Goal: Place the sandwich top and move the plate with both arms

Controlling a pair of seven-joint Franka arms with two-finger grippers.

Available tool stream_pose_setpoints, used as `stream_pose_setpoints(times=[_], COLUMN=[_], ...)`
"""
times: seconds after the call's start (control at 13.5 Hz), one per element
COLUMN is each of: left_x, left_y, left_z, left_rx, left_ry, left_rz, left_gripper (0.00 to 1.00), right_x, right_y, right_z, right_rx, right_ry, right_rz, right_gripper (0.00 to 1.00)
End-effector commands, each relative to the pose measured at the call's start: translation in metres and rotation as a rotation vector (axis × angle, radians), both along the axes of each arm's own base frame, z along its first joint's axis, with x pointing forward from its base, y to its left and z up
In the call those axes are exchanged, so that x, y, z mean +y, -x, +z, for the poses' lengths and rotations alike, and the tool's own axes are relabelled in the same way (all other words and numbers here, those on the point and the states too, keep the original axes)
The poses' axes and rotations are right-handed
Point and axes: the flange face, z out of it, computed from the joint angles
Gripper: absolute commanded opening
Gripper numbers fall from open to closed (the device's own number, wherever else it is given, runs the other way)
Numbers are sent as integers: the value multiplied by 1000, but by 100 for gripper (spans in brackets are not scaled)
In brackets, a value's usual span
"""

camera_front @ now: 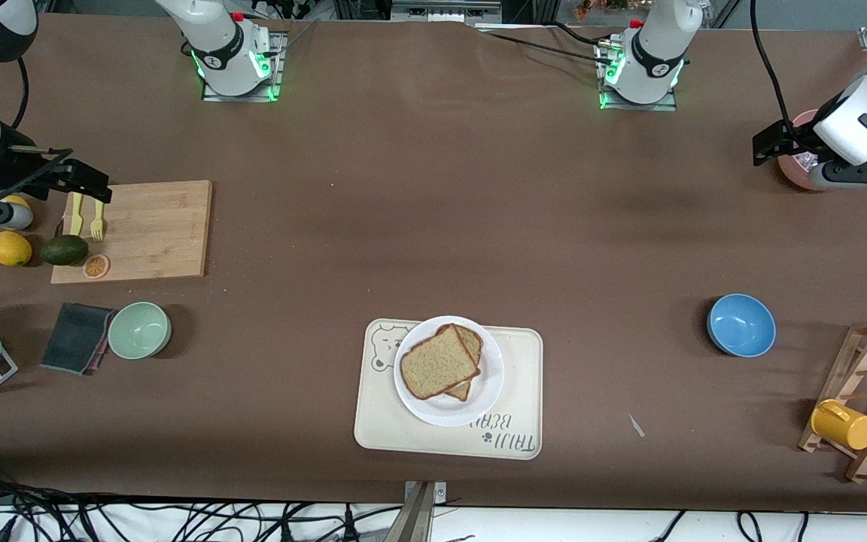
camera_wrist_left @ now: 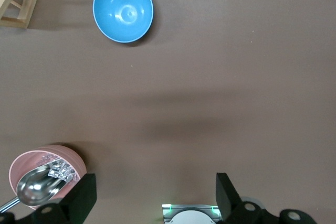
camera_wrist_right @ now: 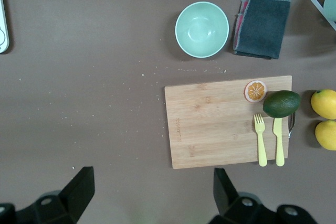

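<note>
Both end effectors hang high with fingers spread wide, holding nothing: the left end effector (camera_wrist_left: 155,198) over the pink bowl with a metal spoon (camera_wrist_left: 46,179) at its end of the brown table (camera_front: 433,226), the right end effector (camera_wrist_right: 152,195) over the bamboo cutting board (camera_wrist_right: 228,121). Well apart from each, midway between them, the plain brown square bread slice (camera_front: 439,362) lies atop another slice on the small round white plate (camera_front: 448,410), which sits on the cream bear-printed tray (camera_front: 516,354).
</note>
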Motion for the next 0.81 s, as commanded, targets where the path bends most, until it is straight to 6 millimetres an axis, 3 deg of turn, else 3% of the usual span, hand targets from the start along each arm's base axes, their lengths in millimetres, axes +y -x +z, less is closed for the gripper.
stream_pose_setpoints(times=[0.0, 0.74], left_x=[2, -12], left_y=[-5, -8], left_z=[3, -1], left_rx=[13, 20], left_ry=[-19, 15], left_rz=[13, -3], left_gripper=[100, 100], right_x=[-2, -2], right_y=[3, 3], right_z=[3, 3], right_rx=[-1, -1], right_ry=[-2, -2], right_rz=[4, 2], right_gripper=[100, 100])
